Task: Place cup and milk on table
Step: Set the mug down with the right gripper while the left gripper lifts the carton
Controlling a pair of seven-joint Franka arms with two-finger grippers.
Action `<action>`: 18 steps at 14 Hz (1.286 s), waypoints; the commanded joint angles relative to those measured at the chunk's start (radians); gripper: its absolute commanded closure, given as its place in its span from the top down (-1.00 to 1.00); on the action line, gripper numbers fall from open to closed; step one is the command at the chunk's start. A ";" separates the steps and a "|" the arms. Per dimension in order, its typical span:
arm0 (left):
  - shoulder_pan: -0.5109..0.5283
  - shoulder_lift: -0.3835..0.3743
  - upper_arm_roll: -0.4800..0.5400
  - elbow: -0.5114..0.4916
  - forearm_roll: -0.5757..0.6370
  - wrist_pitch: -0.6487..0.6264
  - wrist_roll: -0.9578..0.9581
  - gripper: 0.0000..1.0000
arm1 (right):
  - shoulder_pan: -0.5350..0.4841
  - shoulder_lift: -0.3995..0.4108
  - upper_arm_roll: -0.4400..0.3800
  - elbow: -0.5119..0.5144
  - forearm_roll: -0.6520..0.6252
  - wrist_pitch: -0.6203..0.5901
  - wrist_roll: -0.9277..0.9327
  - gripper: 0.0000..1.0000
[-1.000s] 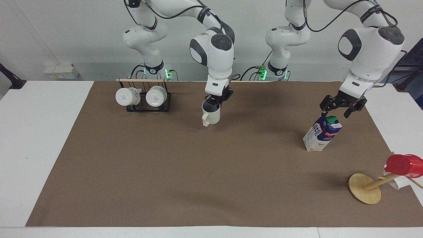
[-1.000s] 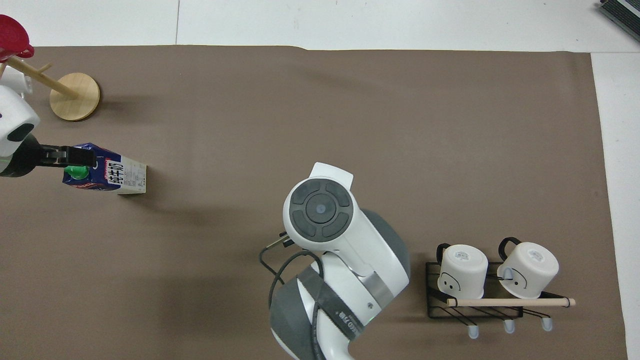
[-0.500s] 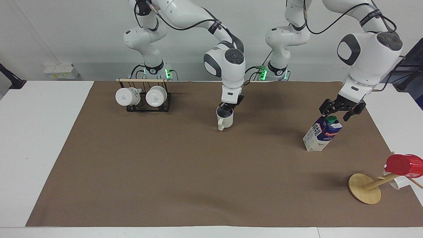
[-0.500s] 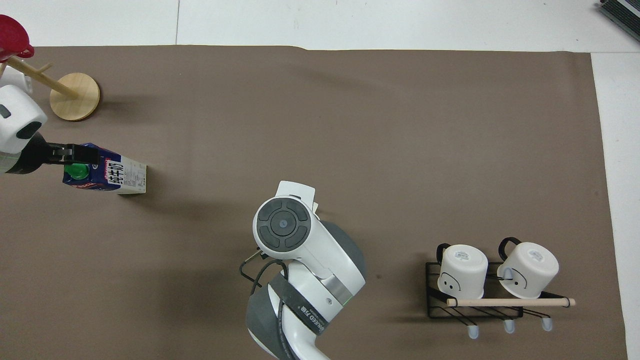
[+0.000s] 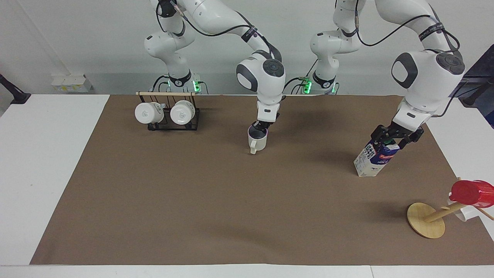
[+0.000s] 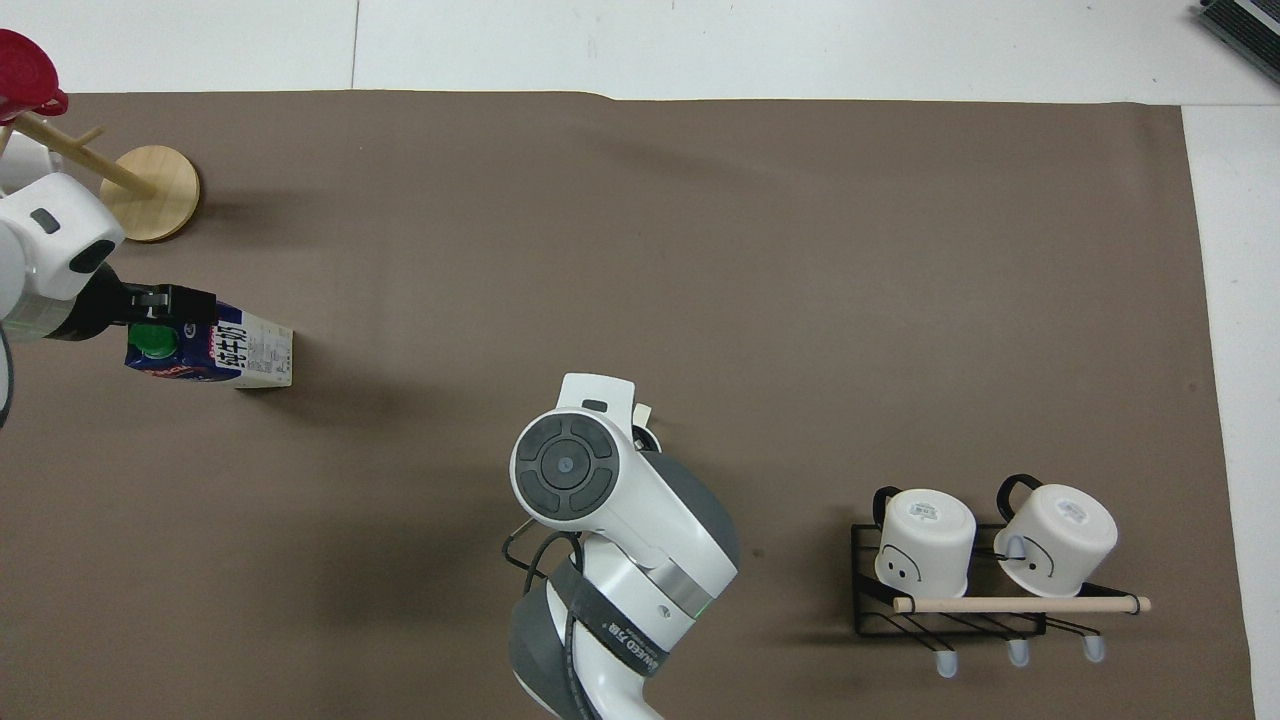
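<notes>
**Cup gripped by the rim, carton straddled**

Nearest the robots, the rack (image 5: 170,114) with two white mugs sits at the right arm's end. Right gripper (image 5: 261,126) pinches the cup (image 5: 257,140) by its rim, fingers closed tight, cup upright at mid-table on the brown sheet (image 5: 216,200). Left gripper (image 5: 394,136) stands spread wide around the top of the milk (image 5: 373,157), which stands upright on the sheet. Farthest out: the wooden stand (image 5: 426,225) with a red cup (image 5: 471,192).

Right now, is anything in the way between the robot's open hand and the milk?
No. The left gripper is open right at the top of the milk, with nothing visible between them.
</notes>
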 commanded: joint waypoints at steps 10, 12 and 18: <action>0.013 0.000 -0.004 -0.001 0.007 0.032 0.006 -0.32 | -0.001 -0.033 -0.001 -0.057 -0.040 0.063 -0.007 1.00; 0.010 -0.010 -0.004 0.001 0.007 0.023 -0.004 -0.32 | -0.009 -0.053 0.001 -0.037 -0.028 0.034 0.018 1.00; -0.069 -0.026 -0.010 -0.002 0.007 0.021 -0.083 -0.31 | -0.106 -0.210 -0.003 -0.008 0.102 -0.115 0.022 1.00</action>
